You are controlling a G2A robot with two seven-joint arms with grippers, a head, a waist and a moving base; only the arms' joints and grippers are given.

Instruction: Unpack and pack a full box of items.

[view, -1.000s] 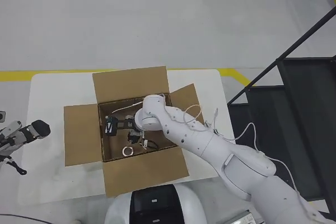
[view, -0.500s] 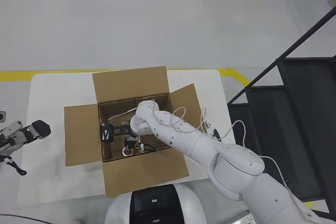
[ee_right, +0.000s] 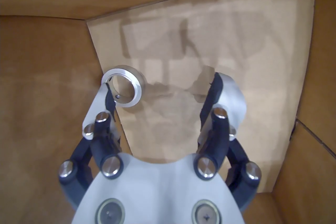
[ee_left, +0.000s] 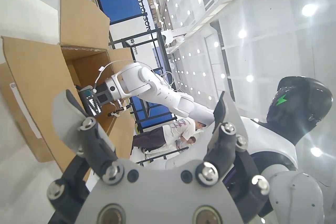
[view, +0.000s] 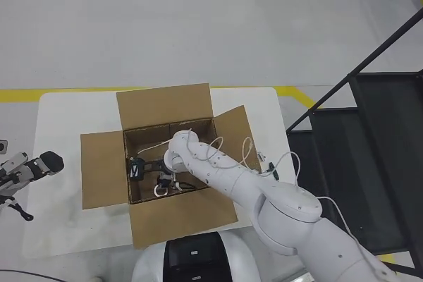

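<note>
Reaching deeper, the right arm has swung the right gripper (ee_right: 161, 86) lower toward the left wall of the brown cardboard box (view: 102, 169). Its fingers stand apart and empty, one tip just beside the small silver metal ring (ee_right: 138, 87), which lies on the box floor near a corner. The ring is probably stiff, light and slick, so it is best pinched across its rim. Farther off, the left gripper (ee_left: 143, 101) hangs spread by the left edge of the white table (view: 63, 120).

The right pincer (view: 135, 170) has pushed deeper into the box (view: 163, 106).
</note>
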